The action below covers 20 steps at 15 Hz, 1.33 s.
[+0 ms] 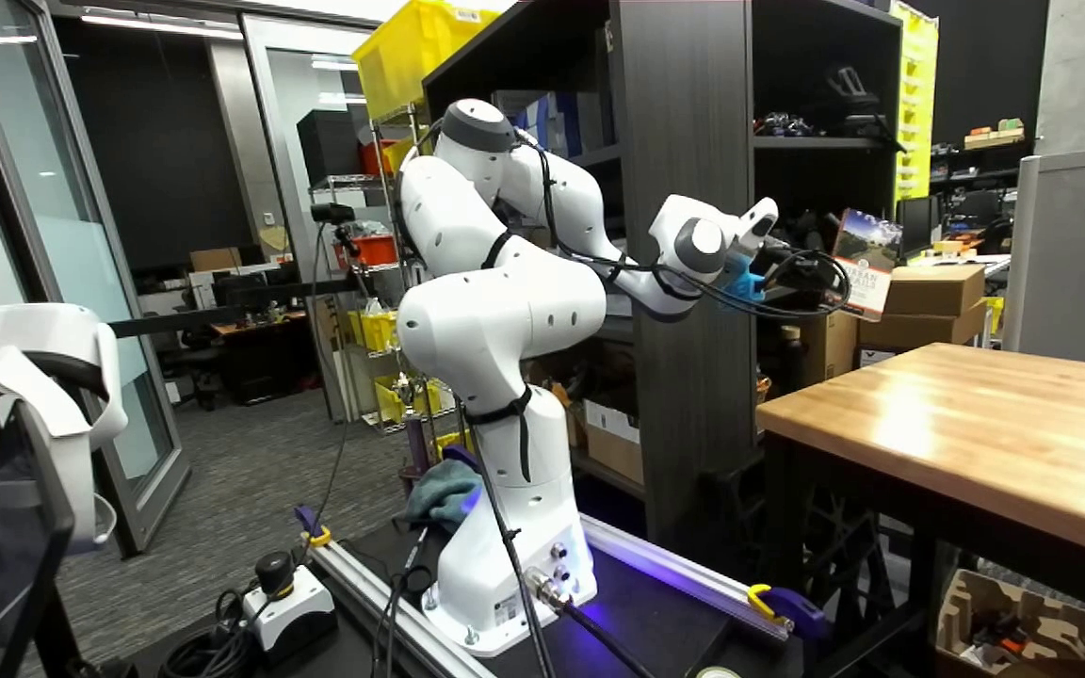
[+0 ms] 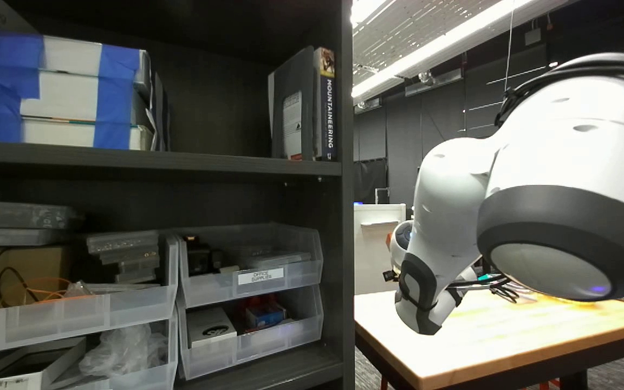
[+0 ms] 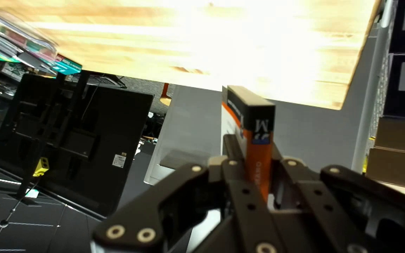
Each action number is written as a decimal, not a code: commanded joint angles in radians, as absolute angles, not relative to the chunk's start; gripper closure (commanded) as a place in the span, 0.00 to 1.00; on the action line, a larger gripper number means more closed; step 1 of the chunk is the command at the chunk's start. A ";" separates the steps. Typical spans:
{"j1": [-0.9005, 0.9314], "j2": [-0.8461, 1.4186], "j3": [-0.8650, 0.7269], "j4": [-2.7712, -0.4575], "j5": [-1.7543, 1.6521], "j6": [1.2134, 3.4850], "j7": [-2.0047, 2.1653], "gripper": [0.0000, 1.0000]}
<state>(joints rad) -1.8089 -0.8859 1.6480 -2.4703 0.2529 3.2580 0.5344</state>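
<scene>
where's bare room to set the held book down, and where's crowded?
For the Urban Trails book: wooden tabletop, bare from the end nearest the dark shelving to the clutter beside the teal book. Middle of the upper shelf, between blue-taped boxes and Mountaineering book, looks open, its surface unseen. Crowded: that clutter, the clear bins below.

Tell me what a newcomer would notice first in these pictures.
Probably the white robot arm, mid-picture in an exterior view. Next, the book gripped between its jaws, with its orange-and-black spine showing in the wrist view. Then the yellow bin high behind the arm.
</scene>
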 commanded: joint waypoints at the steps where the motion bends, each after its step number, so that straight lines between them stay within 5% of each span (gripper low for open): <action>1: -1.810 -0.873 1.643 -2.453 0.267 3.219 0.504 0.96; 20: -1.795 -0.950 1.626 -2.431 0.299 3.094 0.519 0.96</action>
